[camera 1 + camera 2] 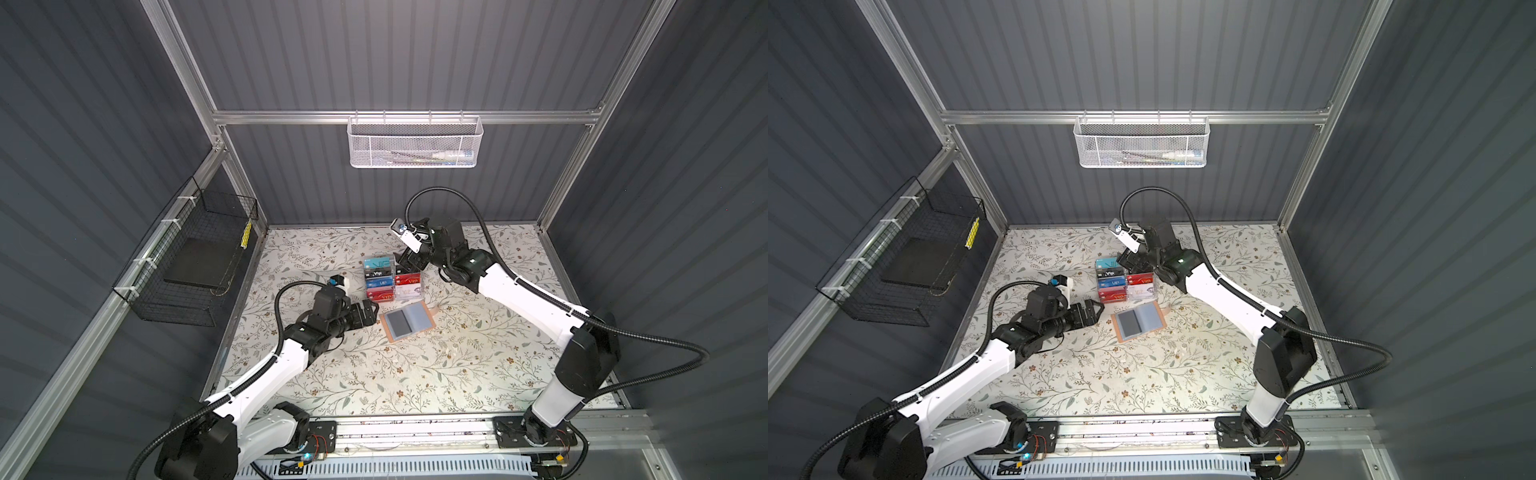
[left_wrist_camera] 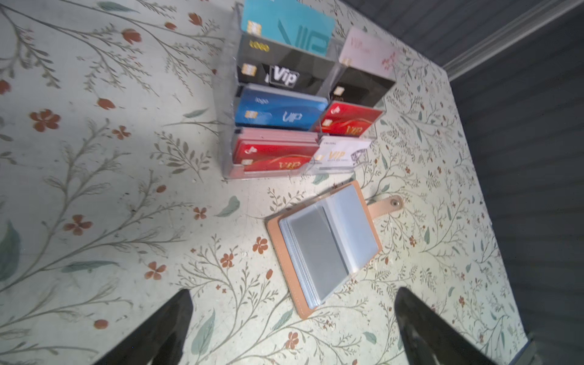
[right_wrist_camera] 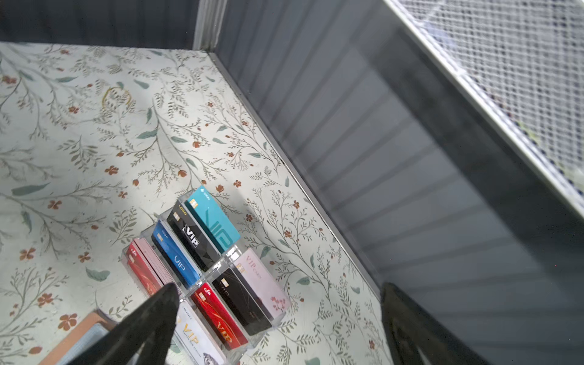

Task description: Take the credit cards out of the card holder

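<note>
The card holder (image 2: 325,249) lies open on the worktop (image 2: 94,189), just beside the clear rack (image 2: 225,132) where the credit cards (image 2: 278,109) stand. Its visible pockets look empty to me; pages underneath I cannot check. My left tool (image 1: 372,312) and right tool (image 3: 279,287) both stand apart, empty. Likely nearly done.
</note>
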`<state>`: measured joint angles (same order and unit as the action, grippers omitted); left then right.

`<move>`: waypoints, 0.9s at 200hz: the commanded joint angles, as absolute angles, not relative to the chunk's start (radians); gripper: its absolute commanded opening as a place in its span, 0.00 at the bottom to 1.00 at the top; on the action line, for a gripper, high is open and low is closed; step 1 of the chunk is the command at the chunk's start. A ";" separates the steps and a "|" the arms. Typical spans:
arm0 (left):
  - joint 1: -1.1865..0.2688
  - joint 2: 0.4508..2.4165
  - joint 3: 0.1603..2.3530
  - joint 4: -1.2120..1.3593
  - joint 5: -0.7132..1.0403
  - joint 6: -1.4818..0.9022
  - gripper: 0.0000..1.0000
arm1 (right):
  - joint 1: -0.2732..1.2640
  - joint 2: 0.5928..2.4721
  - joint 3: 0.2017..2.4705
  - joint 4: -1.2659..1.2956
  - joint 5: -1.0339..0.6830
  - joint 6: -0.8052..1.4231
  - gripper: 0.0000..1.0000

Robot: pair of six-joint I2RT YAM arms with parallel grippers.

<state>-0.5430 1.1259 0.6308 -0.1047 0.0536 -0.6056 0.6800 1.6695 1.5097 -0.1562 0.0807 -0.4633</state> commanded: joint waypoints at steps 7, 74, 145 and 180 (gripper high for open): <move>-0.621 1.199 0.643 -0.101 -0.030 -0.596 1.00 | 0.664 1.606 1.493 -0.260 0.114 -0.190 0.99; -0.738 1.328 0.685 -0.057 -0.069 -0.606 1.00 | 0.625 1.401 1.183 -0.276 0.051 0.119 0.99; -0.738 1.316 0.597 0.117 0.029 -0.660 1.00 | 0.579 1.285 0.918 -0.137 -0.123 0.348 0.99; -0.737 1.283 0.559 0.147 0.057 -0.677 1.00 | 0.523 1.347 0.859 -0.011 -0.313 0.440 0.99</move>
<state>-0.7372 1.3167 0.5808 0.1024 0.0208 -0.6529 0.5449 1.3128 0.8829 -0.1314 -0.1661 0.3424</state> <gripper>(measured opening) 0.998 0.989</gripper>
